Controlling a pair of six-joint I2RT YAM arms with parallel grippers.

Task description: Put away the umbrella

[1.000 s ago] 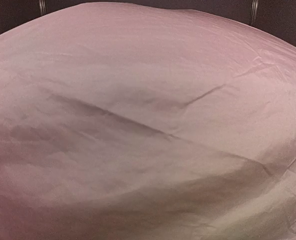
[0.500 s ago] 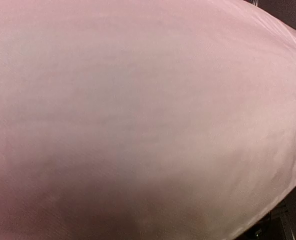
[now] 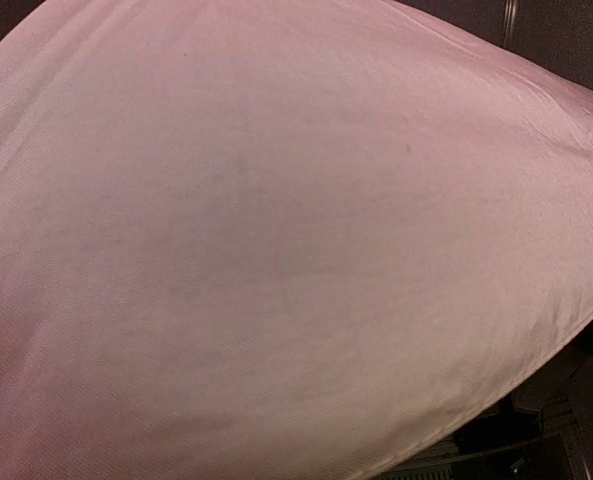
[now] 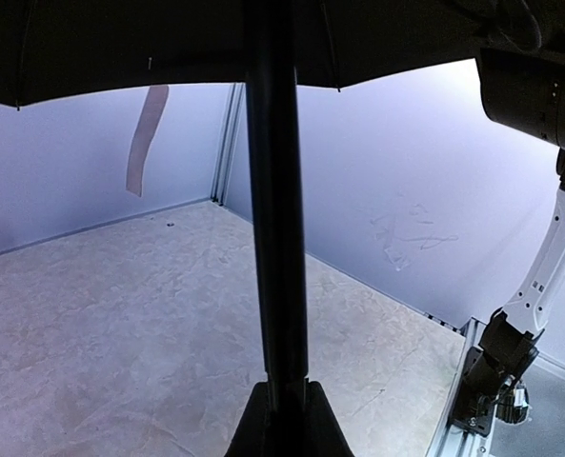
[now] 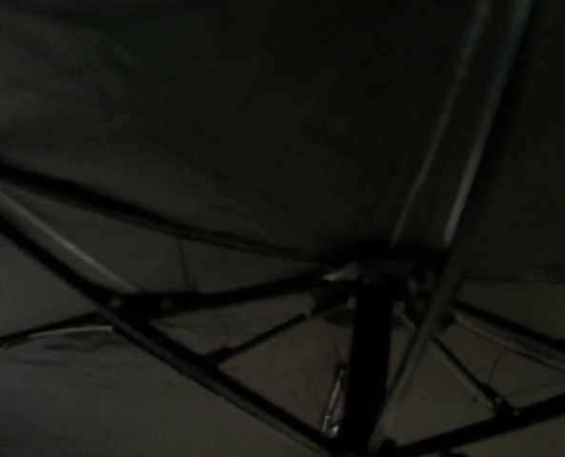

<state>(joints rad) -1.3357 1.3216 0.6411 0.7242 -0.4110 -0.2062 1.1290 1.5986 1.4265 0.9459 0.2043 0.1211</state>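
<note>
A pale, scuffed table (image 4: 120,333) shows in the left wrist view, with plain light walls (image 4: 72,171) closing it in across the upper half of the frame. From above, almost none of this is visible; the open umbrella (image 3: 276,250) fills the overhead picture with taut pale pink fabric, and only dark slivers remain at the upper left, upper right and lower right corners.

In the left wrist view, the umbrella's thin black shaft (image 4: 274,190) runs straight up the middle of the frame; it meets the black underside of the canopy along the top edge. The left gripper (image 4: 287,424) sits at the bottom centre with its dark fingers clamped tight on that shaft, holding the umbrella upright above the table. A pink strap (image 4: 144,133) hangs from the canopy at the upper left. The white right arm (image 4: 549,257) rises along the right edge towards a dark housing, possibly its wrist.

The right wrist view is dim; it looks up at the black lining (image 5: 215,114), the ribs (image 5: 168,352) and the hub where they meet the shaft. The right gripper's fingers appear in no picture, so I cannot tell how it stands.
</note>
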